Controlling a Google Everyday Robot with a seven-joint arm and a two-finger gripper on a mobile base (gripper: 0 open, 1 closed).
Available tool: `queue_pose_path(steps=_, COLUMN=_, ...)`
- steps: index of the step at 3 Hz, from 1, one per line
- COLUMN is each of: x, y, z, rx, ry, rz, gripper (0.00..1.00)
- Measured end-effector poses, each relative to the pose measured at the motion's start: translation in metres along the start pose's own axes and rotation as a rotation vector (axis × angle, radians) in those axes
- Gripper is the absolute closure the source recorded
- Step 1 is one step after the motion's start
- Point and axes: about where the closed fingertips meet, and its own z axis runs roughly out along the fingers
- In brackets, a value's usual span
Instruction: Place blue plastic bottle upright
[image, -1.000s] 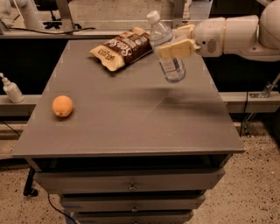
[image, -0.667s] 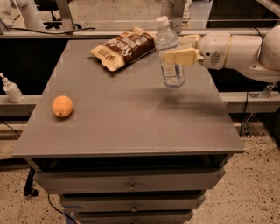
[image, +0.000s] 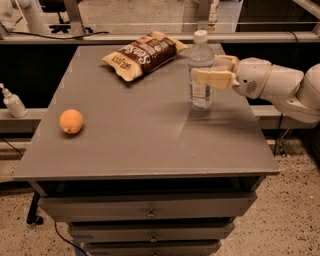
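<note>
Blue plastic bottle (image: 201, 96) upright on worktop (image: 125, 140); gripper (image: 202, 71) clasps its mid-body. Judged light, thin-walled, slippery: grip gently there.

The brown snack bag (image: 144, 54) bears big white script that seems to begin "Sea"; the rest cannot be read; the bottle (image: 201, 95) has a pale label, its print too small to read; the gripper (image: 206, 71) clasps that bottle near the table (image: 125, 150)'s far right edge.
</note>
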Motion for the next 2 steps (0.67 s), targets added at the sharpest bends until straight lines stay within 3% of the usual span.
queue_pose_path(steps=2, x=0.0174, y=-0.0044, z=-0.0132, rx=0.020, ry=-0.070, rz=0.032, gripper=1.00)
